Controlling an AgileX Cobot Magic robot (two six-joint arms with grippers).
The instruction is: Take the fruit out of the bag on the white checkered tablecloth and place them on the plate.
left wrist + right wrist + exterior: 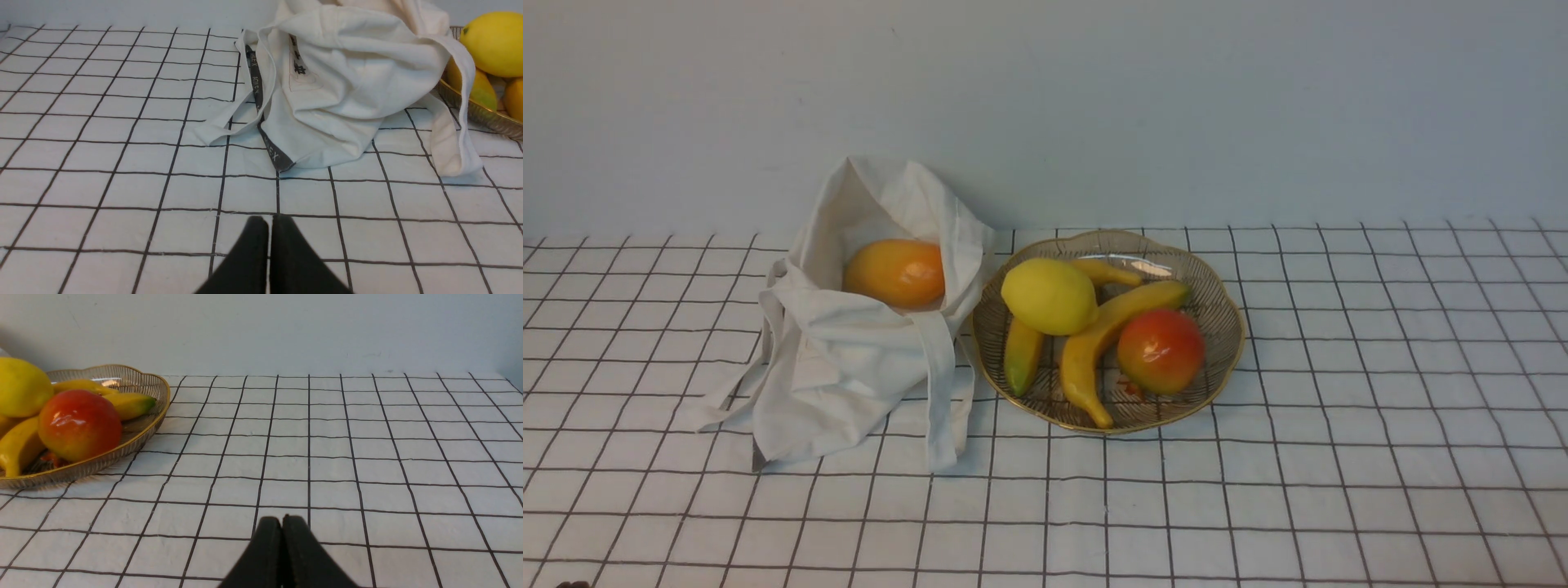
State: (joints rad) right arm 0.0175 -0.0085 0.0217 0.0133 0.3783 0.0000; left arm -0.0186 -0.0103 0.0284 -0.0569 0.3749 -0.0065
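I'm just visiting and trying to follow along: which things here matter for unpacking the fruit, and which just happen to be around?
Part of the job:
- orange-yellow fruit, in the bag
- cloth bag
- yellow lemon-like fruit, on the plate
- plate

Just around:
- checkered tablecloth
- bananas
- red-orange fruit

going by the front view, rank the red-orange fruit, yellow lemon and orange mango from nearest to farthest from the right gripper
1. Red-orange fruit: right side of the plate
2. Yellow lemon: left part of the plate, resting on bananas
3. Orange mango: farther left, in the bag's mouth
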